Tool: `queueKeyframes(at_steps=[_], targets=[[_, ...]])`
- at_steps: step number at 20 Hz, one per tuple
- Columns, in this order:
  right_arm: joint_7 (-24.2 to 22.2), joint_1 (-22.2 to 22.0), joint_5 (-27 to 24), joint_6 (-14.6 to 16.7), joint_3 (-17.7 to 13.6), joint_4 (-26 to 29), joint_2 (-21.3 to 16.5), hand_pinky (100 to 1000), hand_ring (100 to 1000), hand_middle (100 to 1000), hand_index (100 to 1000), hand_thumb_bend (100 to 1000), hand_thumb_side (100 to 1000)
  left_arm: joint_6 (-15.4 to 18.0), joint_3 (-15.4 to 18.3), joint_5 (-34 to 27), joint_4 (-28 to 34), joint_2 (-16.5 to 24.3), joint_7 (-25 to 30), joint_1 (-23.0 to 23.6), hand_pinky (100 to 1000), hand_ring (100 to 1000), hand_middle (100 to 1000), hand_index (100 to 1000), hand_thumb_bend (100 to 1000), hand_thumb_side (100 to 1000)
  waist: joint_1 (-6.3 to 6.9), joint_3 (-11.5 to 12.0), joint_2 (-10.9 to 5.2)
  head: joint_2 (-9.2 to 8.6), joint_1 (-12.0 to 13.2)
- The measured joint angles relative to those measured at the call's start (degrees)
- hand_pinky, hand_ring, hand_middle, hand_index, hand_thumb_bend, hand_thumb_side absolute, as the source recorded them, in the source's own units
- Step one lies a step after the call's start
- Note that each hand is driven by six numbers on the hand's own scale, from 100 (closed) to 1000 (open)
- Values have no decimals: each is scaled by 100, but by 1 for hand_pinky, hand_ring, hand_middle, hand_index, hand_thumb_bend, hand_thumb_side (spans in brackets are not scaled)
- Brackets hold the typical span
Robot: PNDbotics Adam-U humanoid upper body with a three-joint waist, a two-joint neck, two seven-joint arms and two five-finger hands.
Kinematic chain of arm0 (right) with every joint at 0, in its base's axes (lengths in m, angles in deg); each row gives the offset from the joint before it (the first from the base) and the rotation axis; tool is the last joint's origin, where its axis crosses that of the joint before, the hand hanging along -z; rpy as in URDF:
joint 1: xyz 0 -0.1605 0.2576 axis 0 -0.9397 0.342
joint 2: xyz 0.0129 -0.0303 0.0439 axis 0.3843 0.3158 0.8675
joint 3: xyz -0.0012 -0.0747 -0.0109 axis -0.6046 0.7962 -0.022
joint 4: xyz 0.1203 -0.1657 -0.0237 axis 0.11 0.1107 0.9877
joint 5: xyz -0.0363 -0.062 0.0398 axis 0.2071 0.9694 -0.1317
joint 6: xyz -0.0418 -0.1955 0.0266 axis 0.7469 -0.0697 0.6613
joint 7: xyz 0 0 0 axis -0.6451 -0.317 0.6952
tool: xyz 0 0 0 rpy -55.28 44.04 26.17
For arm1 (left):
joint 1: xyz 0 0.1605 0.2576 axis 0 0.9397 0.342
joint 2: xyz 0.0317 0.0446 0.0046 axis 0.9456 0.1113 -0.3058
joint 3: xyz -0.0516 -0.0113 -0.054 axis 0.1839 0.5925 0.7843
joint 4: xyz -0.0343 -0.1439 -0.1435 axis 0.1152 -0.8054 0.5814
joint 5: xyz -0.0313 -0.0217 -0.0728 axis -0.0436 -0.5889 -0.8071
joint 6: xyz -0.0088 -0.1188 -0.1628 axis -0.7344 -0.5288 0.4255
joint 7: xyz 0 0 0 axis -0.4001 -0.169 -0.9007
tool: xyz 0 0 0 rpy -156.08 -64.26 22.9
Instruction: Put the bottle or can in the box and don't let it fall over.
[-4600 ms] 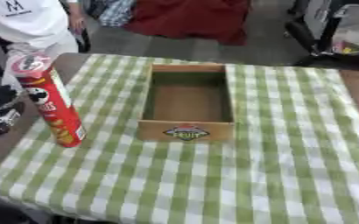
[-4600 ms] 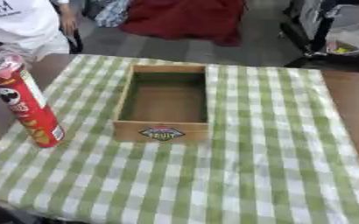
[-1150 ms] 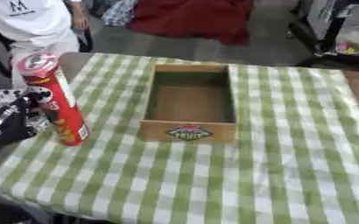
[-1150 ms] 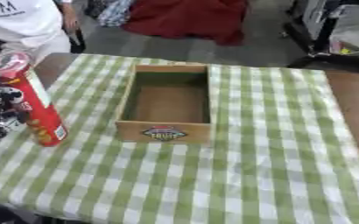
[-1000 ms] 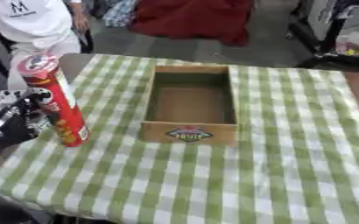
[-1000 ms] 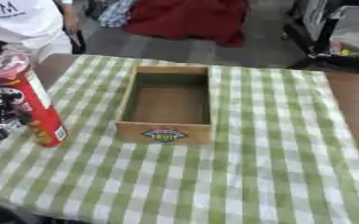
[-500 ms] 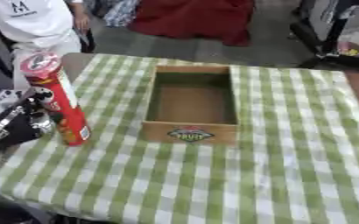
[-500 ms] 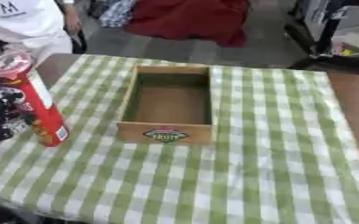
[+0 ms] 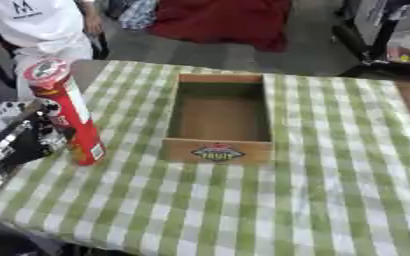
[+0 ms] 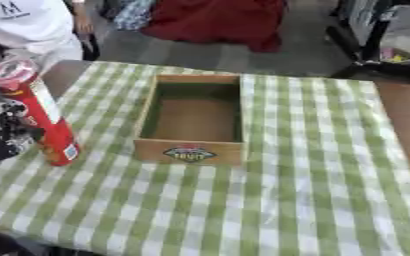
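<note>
A tall red can (image 9: 67,111) with a clear lid stands upright on the green checked cloth, left of the box. The wooden box (image 9: 219,118) sits open and empty at the middle of the table, a round label on its near wall. My left hand (image 9: 35,136) is pressed up against the can's left side near its lower half; how its fingers lie round the can is blurred. My right hand shows in neither view.
The green and white checked tablecloth (image 9: 313,190) covers the table, with bare brown tabletop (image 10: 405,110) at the right. A person in white stands beyond the far left corner. Dark furniture stands behind the table's far right.
My left hand has crept rightward and up against the can. The can and the box have stayed in place.
</note>
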Motion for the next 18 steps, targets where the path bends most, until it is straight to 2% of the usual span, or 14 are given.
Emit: queueKeyframes(at_steps=[4, 11, 18], targets=[[-1, 0, -1, -1, 0, 0, 5, 809, 771, 772, 826, 100, 703, 5, -6, 2, -86, -4, -21, -52, 1000, 1000, 929, 1000, 387, 387, -3, -4, 7, -1, 4], [-4, 0, -3, 0, 0, 0, 28, 810, 771, 772, 826, 100, 704, 19, -62, -15, -166, -54, -37, -110, 1000, 1000, 931, 1000, 390, 441, -19, -5, 30, -5, 24], [-14, 0, -24, -5, 0, 1, 47, 810, 772, 772, 826, 100, 706, 35, -75, -7, -235, -84, -77, -178, 1000, 1000, 927, 1000, 386, 435, -29, -6, 33, -7, 56]])
